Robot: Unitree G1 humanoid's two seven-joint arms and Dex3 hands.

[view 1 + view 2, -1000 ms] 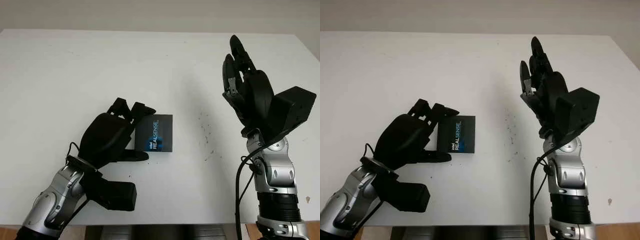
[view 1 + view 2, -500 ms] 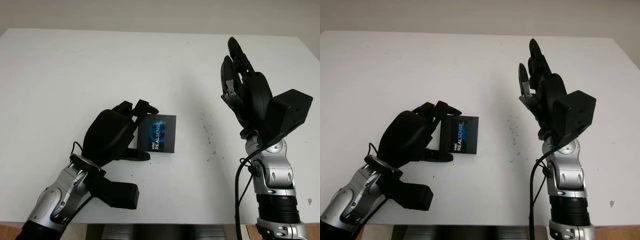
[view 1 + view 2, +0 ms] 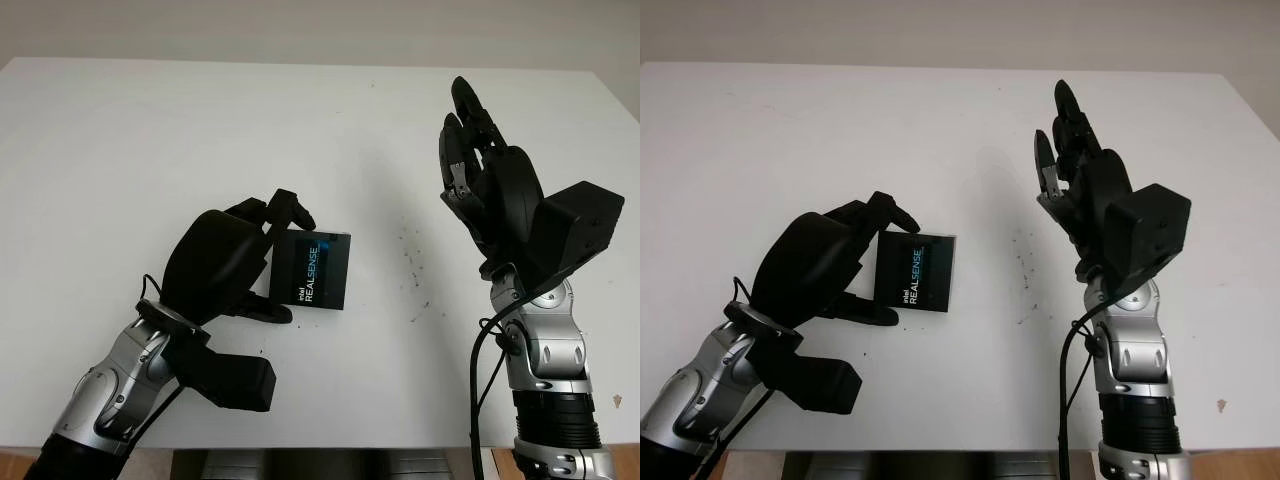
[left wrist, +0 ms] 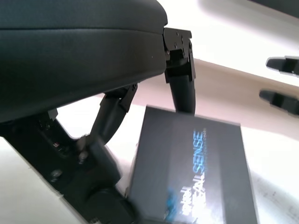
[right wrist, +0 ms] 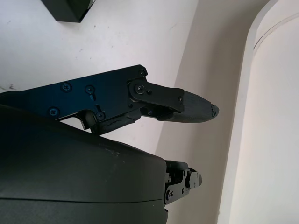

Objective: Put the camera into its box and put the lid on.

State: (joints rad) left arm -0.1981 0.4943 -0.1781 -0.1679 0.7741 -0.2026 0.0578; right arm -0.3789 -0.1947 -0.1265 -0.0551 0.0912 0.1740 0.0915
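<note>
Box [image 3: 316, 268] at table centre, left hand [image 3: 225, 265] clamped on its left side.

One dark box with "REALSENSE" lettering on its top face, closed as far as can be seen; contents hidden, so cannot tell whether the camera is inside. It sits on the white table [image 3: 150, 140], far edge tipped up slightly in the grip. Left hand: fingers [image 4: 180, 79] over the far edge, thumb along the near-left edge, both touching the box. One right hand [image 3: 490, 180], raised above the table's right side, well apart from the box, open and holding nothing. A few dark specks [image 3: 412, 262] mark the table between box and right hand.
</note>
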